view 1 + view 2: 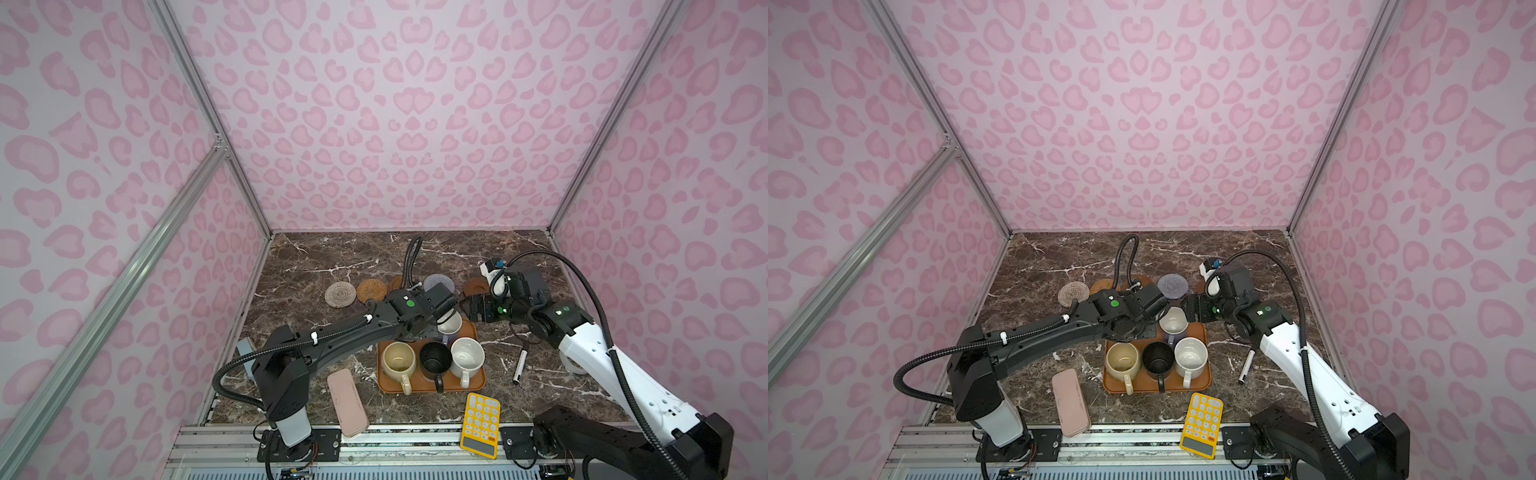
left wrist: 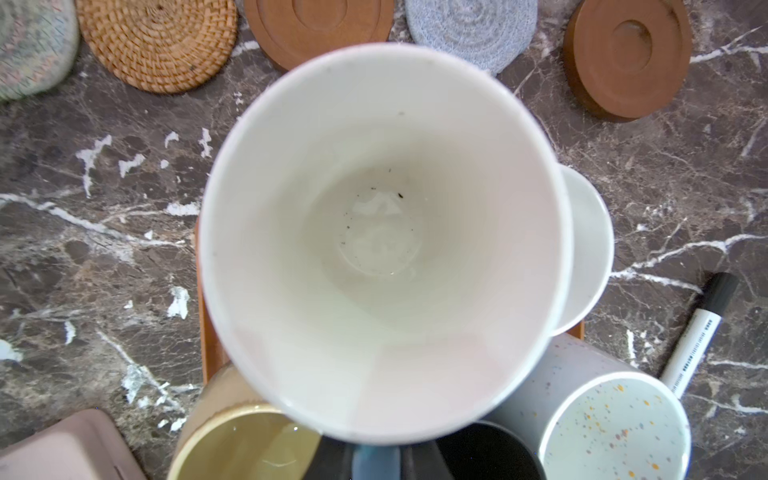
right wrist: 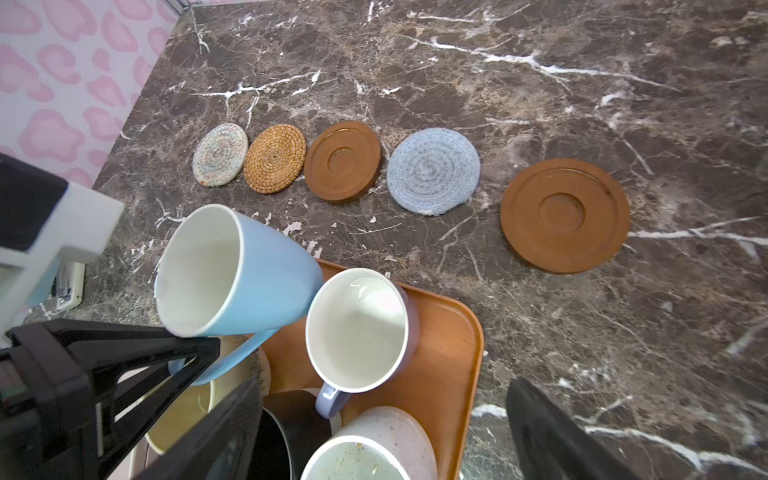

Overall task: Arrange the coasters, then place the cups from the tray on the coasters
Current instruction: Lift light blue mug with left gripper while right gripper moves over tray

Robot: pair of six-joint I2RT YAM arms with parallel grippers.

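My left gripper (image 2: 376,461) is shut on the handle of the light blue cup (image 3: 249,270), which hangs tilted above the tray's (image 3: 449,353) far left corner. The lavender cup (image 3: 357,328), cream-yellow cup (image 1: 398,360), black cup (image 1: 435,359) and speckled white cup (image 1: 467,355) stand on the tray. Behind it the coasters lie in a row: off-white (image 3: 220,154), rattan (image 3: 275,158), brown (image 3: 343,161), grey-blue (image 3: 433,171), brown (image 3: 565,215). My right gripper (image 3: 382,384) hovers open above the tray's far right side, holding nothing.
A pink case (image 1: 347,403) lies left of the tray and a yellow calculator (image 1: 480,424) at the front edge. A marker (image 1: 519,365) and a tape roll (image 1: 571,363) lie to the right. A small white device (image 1: 492,268) sits on the right arm's wrist.
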